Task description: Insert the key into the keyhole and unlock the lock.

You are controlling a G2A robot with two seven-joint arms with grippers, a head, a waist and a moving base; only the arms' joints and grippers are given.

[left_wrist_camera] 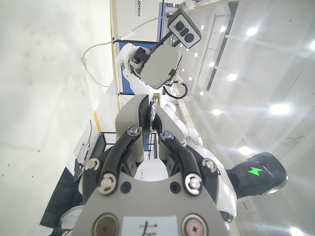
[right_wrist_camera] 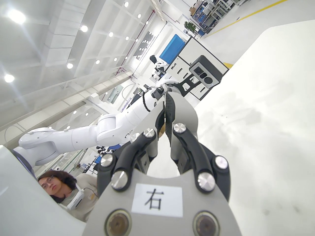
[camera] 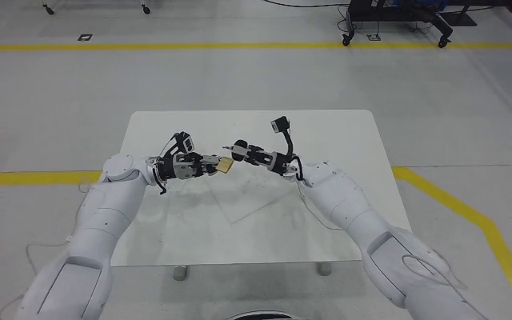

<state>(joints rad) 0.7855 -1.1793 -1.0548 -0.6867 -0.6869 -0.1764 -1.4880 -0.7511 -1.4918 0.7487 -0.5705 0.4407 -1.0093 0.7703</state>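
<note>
Left end effector [camera: 211, 165] closed on the lock [camera: 226, 166]: its ribbed black pads [left_wrist_camera: 144, 114] pinch the curved silver shackle [left_wrist_camera: 153, 110], and the blocky brass body juts past the fingertips, over the middle of the smooth white, round-cornered worktop [camera: 336, 136]. Right end effector [camera: 238, 149] sits just beside the lock, its grey fingers [right_wrist_camera: 183, 111] with ribbed black pads pressed together. Cannot tell whether the key lies between them.
</note>
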